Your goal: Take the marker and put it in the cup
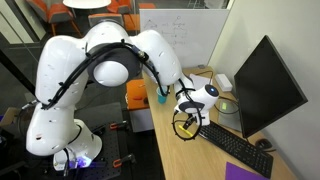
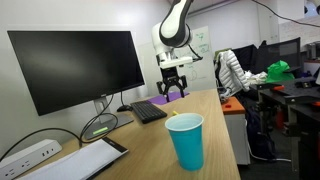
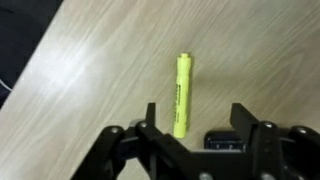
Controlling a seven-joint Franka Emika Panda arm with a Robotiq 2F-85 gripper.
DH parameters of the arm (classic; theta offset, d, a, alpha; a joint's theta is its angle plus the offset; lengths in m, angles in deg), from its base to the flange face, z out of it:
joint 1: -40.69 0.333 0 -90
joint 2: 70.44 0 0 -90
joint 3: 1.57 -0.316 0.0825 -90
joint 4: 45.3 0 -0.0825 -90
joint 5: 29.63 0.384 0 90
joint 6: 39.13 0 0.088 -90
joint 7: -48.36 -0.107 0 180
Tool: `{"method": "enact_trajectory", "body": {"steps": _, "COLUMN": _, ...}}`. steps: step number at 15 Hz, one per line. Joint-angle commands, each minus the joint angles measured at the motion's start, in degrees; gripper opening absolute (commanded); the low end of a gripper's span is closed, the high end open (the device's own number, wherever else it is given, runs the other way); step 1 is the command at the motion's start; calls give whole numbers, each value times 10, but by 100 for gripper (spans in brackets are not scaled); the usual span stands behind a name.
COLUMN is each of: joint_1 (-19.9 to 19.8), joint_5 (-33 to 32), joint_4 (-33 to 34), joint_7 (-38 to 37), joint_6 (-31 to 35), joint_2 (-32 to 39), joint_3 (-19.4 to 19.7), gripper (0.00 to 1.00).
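Note:
The marker (image 3: pixel 181 95) is a short bright yellow stick lying flat on the wooden table, pointing away from me in the wrist view. My gripper (image 3: pixel 195 110) is open and hovers above it, with the marker's near end just inside the left finger. The fingers do not touch it. In both exterior views the gripper (image 1: pixel 185 120) (image 2: pixel 173 88) hangs low over the table, next to the keyboard. The cup (image 2: pixel 185 140) is an upright, empty teal cup near one end of the table, well away from the gripper. It also shows in an exterior view (image 1: pixel 163 97).
A black monitor (image 2: pixel 80 65) (image 1: pixel 270 85) stands along the table's far side with a black keyboard (image 2: pixel 148 110) (image 1: pixel 235 148) in front of it. A white power strip (image 2: pixel 30 155) and a flat tablet (image 2: pixel 85 158) lie near the cup's end.

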Motion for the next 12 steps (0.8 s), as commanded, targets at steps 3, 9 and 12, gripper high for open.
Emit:
{"method": "enact_trajectory", "body": {"steps": 3, "joint_1": 19, "joint_5": 35, "joint_4": 11, "joint_7": 9, "joint_6": 42, "joint_2": 45, "joint_3": 10, "gripper": 67}}
{"method": "enact_trajectory", "body": {"steps": 9, "joint_1": 27, "joint_5": 38, "joint_4": 29, "joint_7": 7, "joint_6": 58, "joint_2": 81, "joint_3": 17, "gripper": 39}}
{"method": "enact_trajectory", "body": {"steps": 12, "joint_1": 30, "joint_5": 40, "joint_4": 46, "joint_7": 7, "joint_6": 54, "joint_2": 99, "joint_3": 19, "gripper": 24}}
